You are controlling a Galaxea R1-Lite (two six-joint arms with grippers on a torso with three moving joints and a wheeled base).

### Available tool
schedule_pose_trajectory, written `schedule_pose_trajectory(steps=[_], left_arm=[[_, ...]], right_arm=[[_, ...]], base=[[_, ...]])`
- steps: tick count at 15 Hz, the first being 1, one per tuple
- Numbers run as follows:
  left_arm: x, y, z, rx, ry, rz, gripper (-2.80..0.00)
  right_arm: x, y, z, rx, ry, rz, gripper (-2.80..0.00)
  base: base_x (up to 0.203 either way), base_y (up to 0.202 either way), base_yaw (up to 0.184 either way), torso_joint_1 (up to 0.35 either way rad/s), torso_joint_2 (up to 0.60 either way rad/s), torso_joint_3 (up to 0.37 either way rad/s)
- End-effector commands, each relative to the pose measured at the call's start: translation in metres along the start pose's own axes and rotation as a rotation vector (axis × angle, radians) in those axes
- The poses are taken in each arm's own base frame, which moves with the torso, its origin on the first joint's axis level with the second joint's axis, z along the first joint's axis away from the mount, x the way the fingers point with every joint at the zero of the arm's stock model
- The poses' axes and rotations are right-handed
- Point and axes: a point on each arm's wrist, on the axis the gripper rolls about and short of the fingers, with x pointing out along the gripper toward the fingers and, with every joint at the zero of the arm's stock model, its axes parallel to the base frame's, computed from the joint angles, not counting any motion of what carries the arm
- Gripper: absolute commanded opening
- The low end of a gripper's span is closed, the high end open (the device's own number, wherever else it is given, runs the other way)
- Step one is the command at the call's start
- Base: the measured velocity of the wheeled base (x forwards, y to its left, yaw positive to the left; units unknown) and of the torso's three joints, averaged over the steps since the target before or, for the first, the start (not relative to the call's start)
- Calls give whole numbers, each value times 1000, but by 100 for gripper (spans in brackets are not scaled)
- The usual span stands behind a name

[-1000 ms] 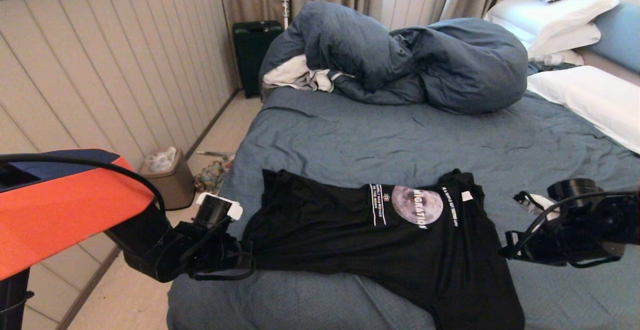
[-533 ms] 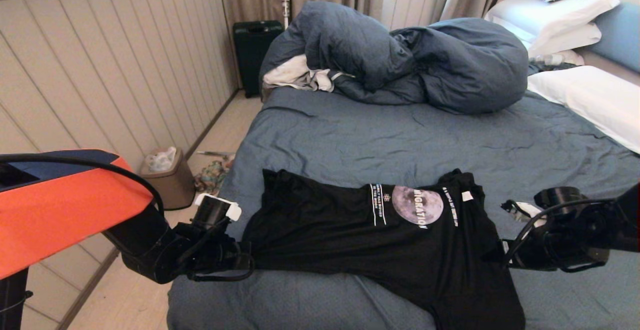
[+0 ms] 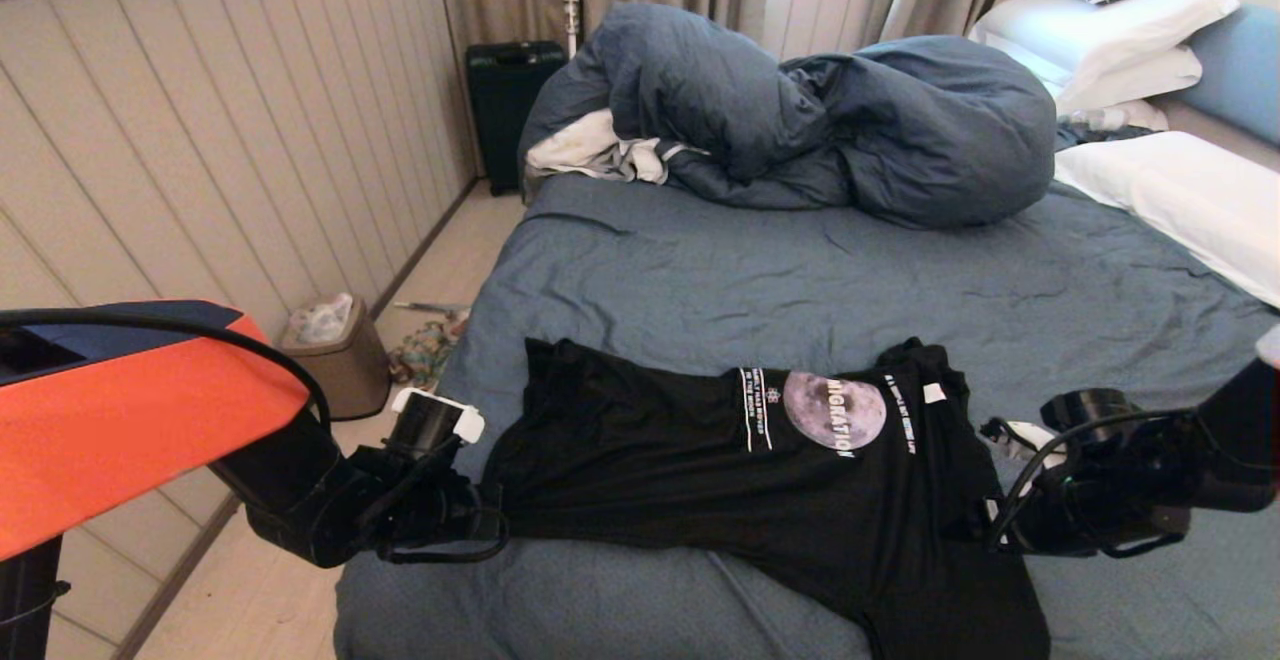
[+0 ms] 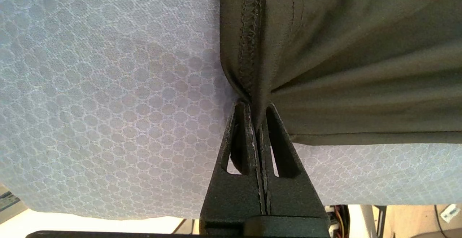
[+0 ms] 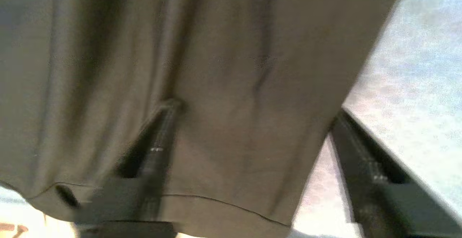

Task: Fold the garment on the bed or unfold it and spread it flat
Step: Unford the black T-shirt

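The garment (image 3: 720, 470), a black T-shirt with a grey moon print, lies stretched across the near part of the bed (image 3: 800, 280), with one end hanging over the front edge. My left gripper (image 3: 482, 515) is at its left end, by the bed's left edge. In the left wrist view this gripper (image 4: 257, 109) is shut on a bunched hem of the garment (image 4: 343, 50). My right gripper (image 3: 985, 530) is at the garment's right edge. Its fingers (image 5: 158, 148) stand wide open, and a hemmed fold of the garment (image 5: 234, 50) lies between them.
A bulky slate-blue duvet (image 3: 850, 120) and a white-grey cloth (image 3: 600, 155) are heaped at the far side. White pillows (image 3: 1180, 190) lie at the right. On the floor left of the bed stand a bin (image 3: 335, 355) and a dark suitcase (image 3: 505, 105).
My right arm has moved left and lower, bringing its gripper over the garment's right edge. The left arm and the garment have stayed put.
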Motion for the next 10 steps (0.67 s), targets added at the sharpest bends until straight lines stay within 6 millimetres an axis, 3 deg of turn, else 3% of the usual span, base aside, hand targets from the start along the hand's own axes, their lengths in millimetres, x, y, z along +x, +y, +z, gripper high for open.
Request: schedule_pose_trajectory(steps=[1, 6, 8, 10], left_arm=[[0, 0, 0, -3, -2, -1, -280], [-1, 0, -1, 9, 4, 0, -280], [-14, -1, 1, 10, -16, -7, -280], [-41, -2, 6, 13, -61, -26, -280]], right_arm=[[7, 4, -5, -7, 32, 15, -280], [6, 7, -8, -11, 39, 24, -280], [-4, 8, -9, -13, 21, 23, -280], [-28, 13, -6, -24, -38, 17, -280]], base=[[0, 0, 0, 0, 0, 0], [0, 0, 0, 0, 0, 0], [0, 0, 0, 0, 0, 0], [0, 0, 0, 0, 0, 0]])
